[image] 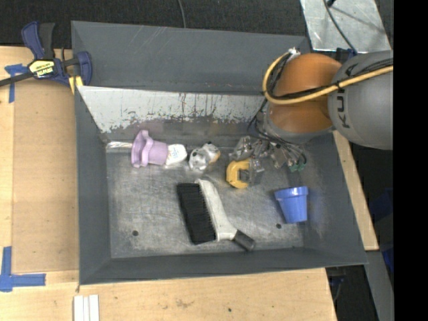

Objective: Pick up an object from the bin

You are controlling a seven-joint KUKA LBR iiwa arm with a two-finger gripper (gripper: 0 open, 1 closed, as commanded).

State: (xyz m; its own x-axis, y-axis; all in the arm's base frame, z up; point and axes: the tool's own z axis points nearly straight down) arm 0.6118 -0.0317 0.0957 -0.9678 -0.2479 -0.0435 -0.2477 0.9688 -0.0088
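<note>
My gripper (pixel 256 158) hangs low in the bin's back right part, under the arm's wrist. Directly at its lower left lies a small yellow curved piece (pixel 235 174), touching or just under the gripper's tip. A blue cup (pixel 292 203) stands tilted on the floor to the gripper's lower right. Left of the yellow piece lies a small shiny silver and clear thing (pixel 202 156).
A black brush with a white handle (pixel 203 212) lies across the middle front of the bin. A purple and white plastic toy (pixel 154 152) lies at the back left. Bare floor spreads at the front left.
</note>
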